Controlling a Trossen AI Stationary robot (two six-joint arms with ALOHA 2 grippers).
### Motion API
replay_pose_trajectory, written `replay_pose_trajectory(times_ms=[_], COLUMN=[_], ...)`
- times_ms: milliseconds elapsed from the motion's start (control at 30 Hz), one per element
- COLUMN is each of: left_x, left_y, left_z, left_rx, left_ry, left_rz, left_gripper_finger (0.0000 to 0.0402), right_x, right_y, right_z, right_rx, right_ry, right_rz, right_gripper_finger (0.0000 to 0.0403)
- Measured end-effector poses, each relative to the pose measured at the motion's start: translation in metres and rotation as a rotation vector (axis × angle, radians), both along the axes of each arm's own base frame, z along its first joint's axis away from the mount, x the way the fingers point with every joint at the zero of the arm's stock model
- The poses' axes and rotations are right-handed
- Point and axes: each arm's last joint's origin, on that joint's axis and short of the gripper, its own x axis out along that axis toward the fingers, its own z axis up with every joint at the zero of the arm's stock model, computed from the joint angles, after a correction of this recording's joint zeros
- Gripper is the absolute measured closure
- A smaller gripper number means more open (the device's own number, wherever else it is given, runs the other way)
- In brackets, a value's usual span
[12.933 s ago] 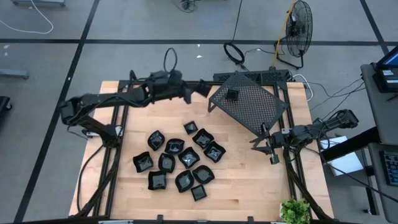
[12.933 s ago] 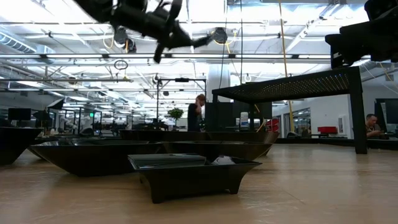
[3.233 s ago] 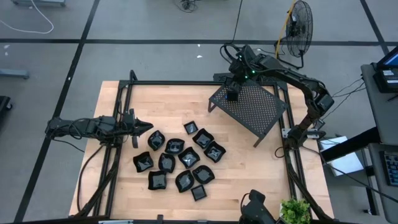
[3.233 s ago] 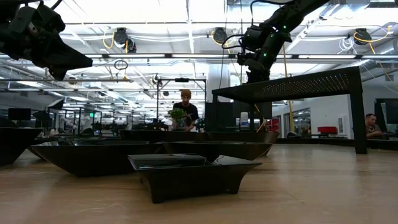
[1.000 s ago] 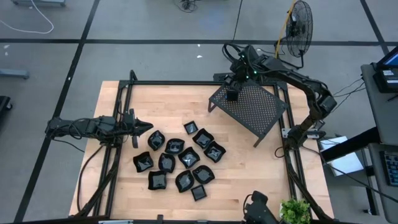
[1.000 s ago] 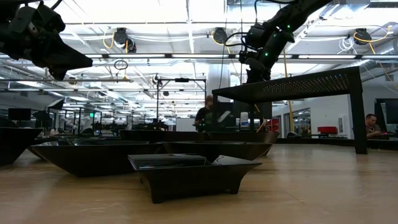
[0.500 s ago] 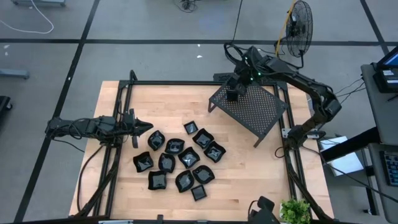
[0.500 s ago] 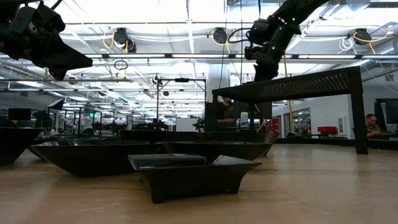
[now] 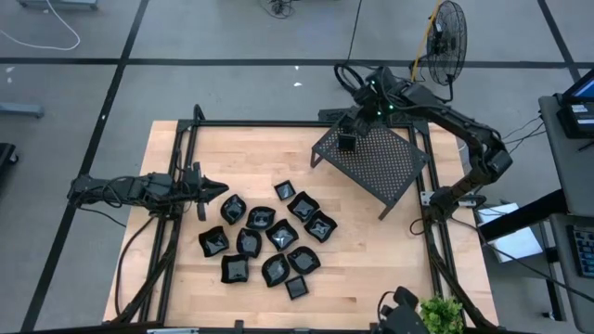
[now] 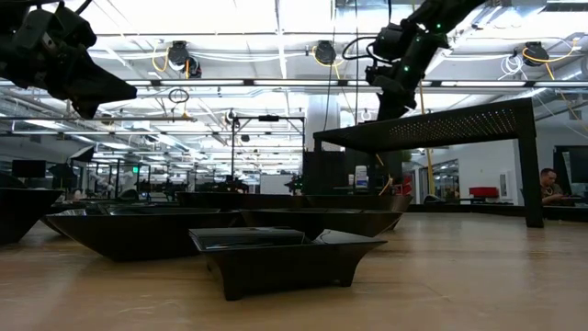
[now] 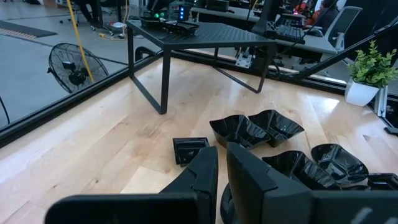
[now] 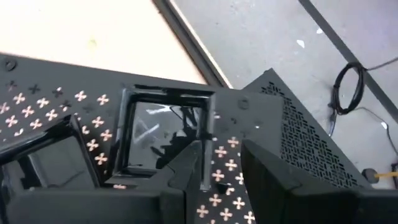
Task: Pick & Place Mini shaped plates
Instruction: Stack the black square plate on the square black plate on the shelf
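On top of the perforated rack (image 9: 371, 160), far corner: two small square plates (image 9: 346, 142), seated flat on the mesh near the edge. In the right wrist view one of them (image 12: 163, 127) lies just ahead of the fingers.

Right gripper (image 9: 356, 122): just above that plate, jaws parted with a narrow gap, the plate's rim between them. Plate apparently released.

Left gripper (image 9: 219, 188): waiting raised at the table's left side, close beside the pile; fingers nearly together, holding nothing.

Mini shaped plates (image 9: 267, 237): roughly a dozen glossy black dishes, square, wavy and leaf-like, clustered on the wooden table (image 9: 371, 269) in front of the rack, several touching or overlapping. One small square dish (image 9: 284, 190) sits slightly apart, nearest the rack.

Hazards, as judged:
- One rack plate sits near the rim; a fingertip brushing it on withdrawal could push it off the edge.
- Pile is crowded; a grip on one glossy rim may drag or tip a neighbour.
- Thin raised rims could slip from a narrow pinch.
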Motion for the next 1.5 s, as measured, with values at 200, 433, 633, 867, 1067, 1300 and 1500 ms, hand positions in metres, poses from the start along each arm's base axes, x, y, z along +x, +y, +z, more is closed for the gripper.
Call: replay_pose_trajectory(times_ms=[200,433,633,867,1067,1300,1500], left_x=[0.0,0.0,0.0,0.0,0.0,0.0,0.0], left_y=[0.0,0.0,0.0,0.0,0.0,0.0,0.0], left_z=[0.0,0.0,0.0,0.0,0.0,0.0,0.0], left_rx=[0.0,0.0,0.0,0.0,0.0,0.0,0.0], left_ry=[0.0,0.0,0.0,0.0,0.0,0.0,0.0], left_rz=[0.0,0.0,0.0,0.0,0.0,-0.001,0.0], left_gripper_finger=[0.0366,0.0366,0.0366,0.0366,0.0366,0.0366,0.0366], right_x=[-0.003,-0.003,-0.002,-0.003,-0.004,-0.004,-0.004], right_y=[-0.002,-0.002,-0.003,-0.003,-0.004,-0.004,-0.004], right_z=[-0.004,-0.018,-0.022,-0.023,-0.023,-0.023,-0.022], right_rx=[0.067,0.081,0.066,0.048,0.018,0.015,0.005], right_ry=[-0.059,-0.059,-0.063,-0.046,-0.015,-0.011,-0.005], right_rz=[-0.003,-0.011,-0.008,-0.026,-0.047,-0.037,-0.017], right_gripper_finger=[0.0302,0.0262,0.024,0.0258,0.0308,0.0366,0.0398])
